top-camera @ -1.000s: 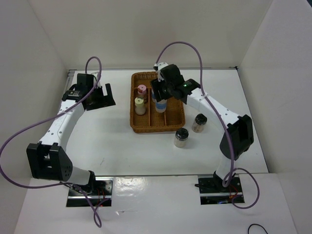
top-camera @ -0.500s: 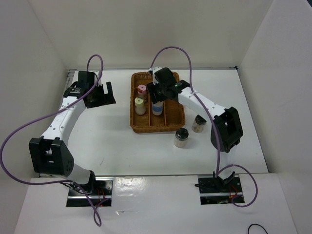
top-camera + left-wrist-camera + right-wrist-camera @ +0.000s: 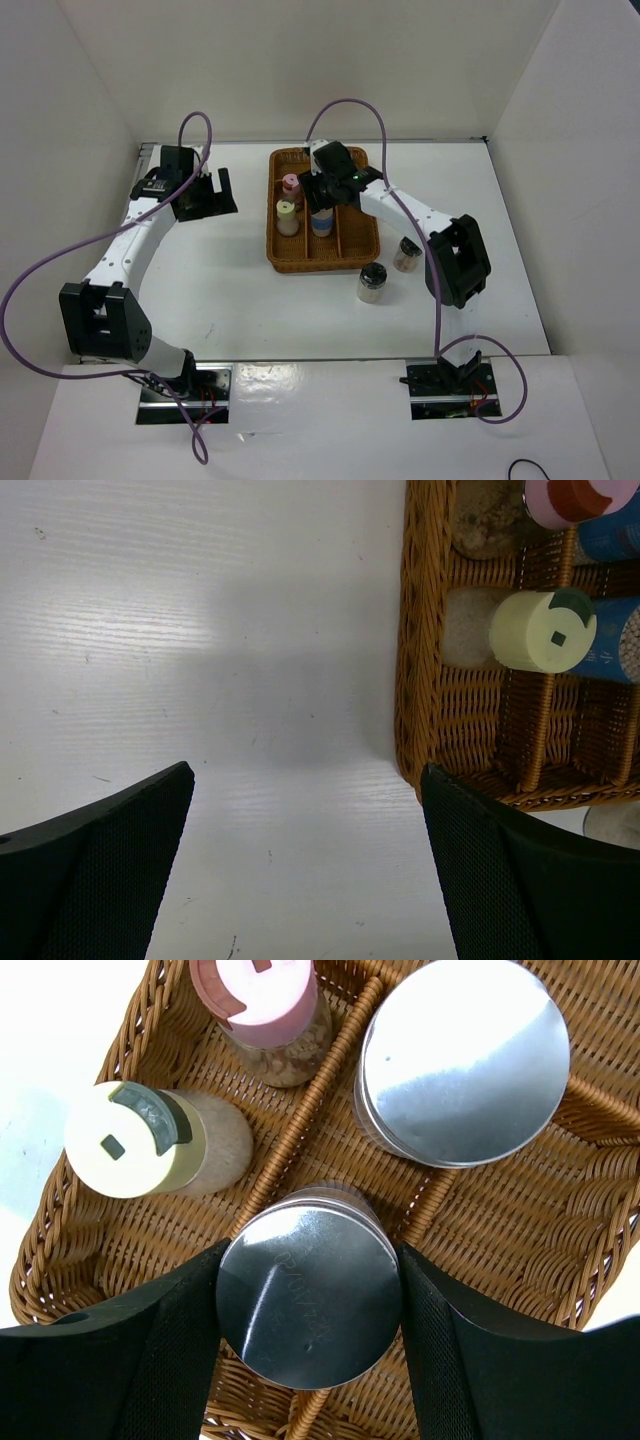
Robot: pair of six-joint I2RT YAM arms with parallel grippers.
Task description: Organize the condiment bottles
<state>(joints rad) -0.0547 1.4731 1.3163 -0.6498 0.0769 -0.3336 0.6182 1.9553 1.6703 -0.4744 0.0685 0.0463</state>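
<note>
Your right gripper (image 3: 310,1345), jaws clamped on a silver-capped bottle (image 3: 308,1285), holds it upright to seat by its twin (image 3: 462,1060); left gripper (image 3: 307,780) jaws apart.

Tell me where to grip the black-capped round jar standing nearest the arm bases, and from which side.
Probably grip the black-capped jar around its cap, coming straight down from above: it stands upright, with the brown wicker tray close behind.
</note>
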